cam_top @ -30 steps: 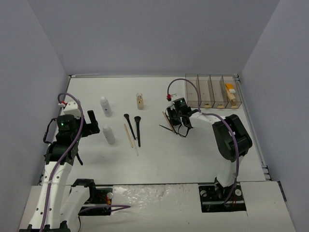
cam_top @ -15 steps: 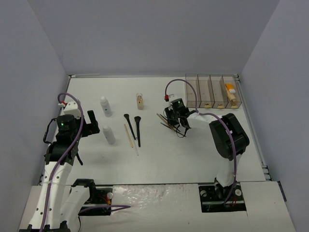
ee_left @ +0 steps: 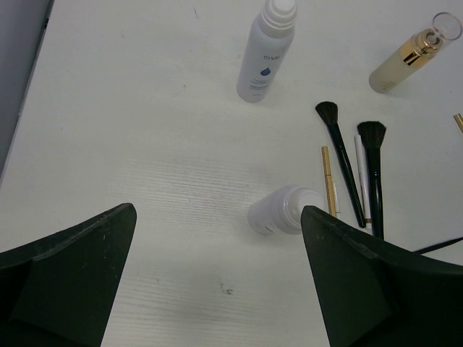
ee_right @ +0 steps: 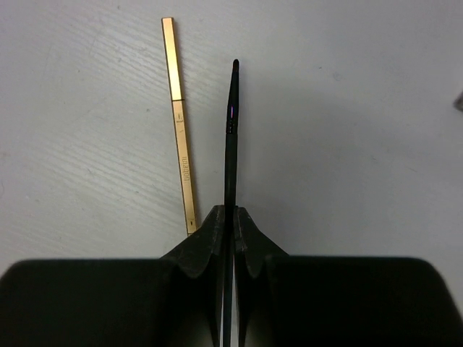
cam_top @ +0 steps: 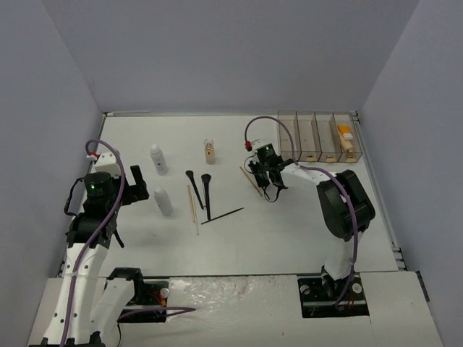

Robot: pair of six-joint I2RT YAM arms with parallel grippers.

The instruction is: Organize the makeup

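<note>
Right wrist view is showing us the right hand (ee_right: 228, 217) pressing its two matte black fingers together on a thin black pencil (ee_right: 231, 130). This pencil is pointing straight ahead, glossy, and narrowing to a tip. Just beside it, on the left, a flat-sided gold pencil (ee_right: 179, 123) is lying on the white, finely grained bench (ee_right: 362, 108), not touching the black one.

From the top view we are seeing the right arm reaching forward and leftward from its base, with the wrist bending down near the clear smoky box (cam_top: 316, 136). An orange tube (cam_top: 346, 134) is lying in its rightmost compartment.

Over the left part of the bench, the left hand (ee_left: 217, 289) is hanging wide open and holding nothing. Ahead of it a tall white bottle (ee_left: 266, 58) and a second white bottle (ee_left: 282, 210) are standing well apart. To their right two black brushes (ee_left: 340, 159) with soft tufts are lying side by side, and a glass bottle (ee_left: 409, 58) of tan liquid, with a clear cap, is standing farther away.
</note>
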